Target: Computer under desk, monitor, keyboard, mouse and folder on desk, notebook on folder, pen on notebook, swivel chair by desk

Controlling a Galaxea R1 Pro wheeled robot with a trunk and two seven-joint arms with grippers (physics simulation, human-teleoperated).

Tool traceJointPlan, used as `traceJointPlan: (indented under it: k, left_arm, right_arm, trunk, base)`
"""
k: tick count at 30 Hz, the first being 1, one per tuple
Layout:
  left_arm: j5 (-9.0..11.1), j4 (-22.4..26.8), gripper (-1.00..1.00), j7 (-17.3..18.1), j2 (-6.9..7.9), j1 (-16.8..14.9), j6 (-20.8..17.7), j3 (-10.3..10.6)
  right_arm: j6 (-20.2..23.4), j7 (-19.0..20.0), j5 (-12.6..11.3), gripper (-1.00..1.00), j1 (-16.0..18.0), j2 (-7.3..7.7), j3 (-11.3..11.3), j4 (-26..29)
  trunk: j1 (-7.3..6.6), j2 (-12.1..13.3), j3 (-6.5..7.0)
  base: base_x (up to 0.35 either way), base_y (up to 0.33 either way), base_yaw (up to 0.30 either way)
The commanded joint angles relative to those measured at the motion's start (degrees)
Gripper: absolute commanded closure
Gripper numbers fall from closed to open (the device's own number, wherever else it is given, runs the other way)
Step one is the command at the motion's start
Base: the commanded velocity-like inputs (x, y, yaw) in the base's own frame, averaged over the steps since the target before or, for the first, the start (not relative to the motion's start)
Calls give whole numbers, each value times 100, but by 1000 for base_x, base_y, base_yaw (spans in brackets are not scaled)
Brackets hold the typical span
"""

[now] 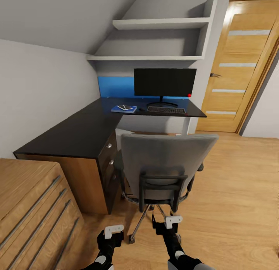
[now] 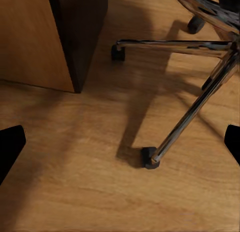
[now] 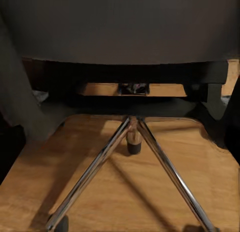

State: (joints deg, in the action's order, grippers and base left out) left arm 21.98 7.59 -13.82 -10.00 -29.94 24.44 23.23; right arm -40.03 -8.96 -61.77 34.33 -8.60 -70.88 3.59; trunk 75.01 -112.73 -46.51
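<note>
**Chair drawn up to the desk, both arms hanging low behind it**

The swivel chair [image 1: 166,165] is standing with its grey back toward the robot, tucked into the inner corner of the L-shaped black surface [image 1: 77,134], just beside the drawers with the silver knobs [image 1: 109,161]. Its chrome star base [image 2: 195,107] is resting on the wooden floor [image 1: 240,200], one castor [image 2: 149,158] sitting near the left gripper's camera and another close to the foot of the drawer block.

Along the far edge of the surface the monitor [image 1: 165,82] is standing upright on its curved stand, its black front facing the room. The keyboard [image 1: 166,109] is lying right in front of it. The mouse [image 1: 142,109] is sitting just beside the keyboard, between it and the blue folder [image 1: 124,109]. The notebook [image 1: 124,107] is lying on the folder with the thin pen [image 1: 123,106] on top, though these are too small to make out well.

The left gripper [image 1: 113,232] is hovering over bare floor, its fingers [image 2: 11,144] spread wide with nothing between them. The right gripper [image 1: 169,222] is hanging just behind the chair's base; whether it is spread or pressed together I cannot tell.

A light wooden cabinet [image 1: 31,200] is standing against the near end of the surface, and a wooden door [image 1: 240,68] is closed beyond the far end.
</note>
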Motion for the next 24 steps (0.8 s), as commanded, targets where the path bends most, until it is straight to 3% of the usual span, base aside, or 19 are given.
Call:
traceJointPlan:
  k: [1, 8, 24]
  left_arm:
    - [35, -3, -100, -33, 0, -3, 17, 50]
    - [35, -3, -100, -33, 0, -3, 17, 50]
    - [35, -3, -100, -33, 0, -3, 17, 50]
  right_arm:
    - [-5, -53, -2, -100, 4, -1, -48, 1]
    - [-5, -53, -2, -100, 4, -6, -48, 1]
    - [-5, -53, -2, -100, 4, -1, -47, 1]
  trunk:
    - [-3, -2, 0]
    - [-3, -2, 11]
    - [-3, -2, 12]
  base:
    - [-245, 231, -150]
    - [-139, 103, -48]
    - [-9, 5, -2]
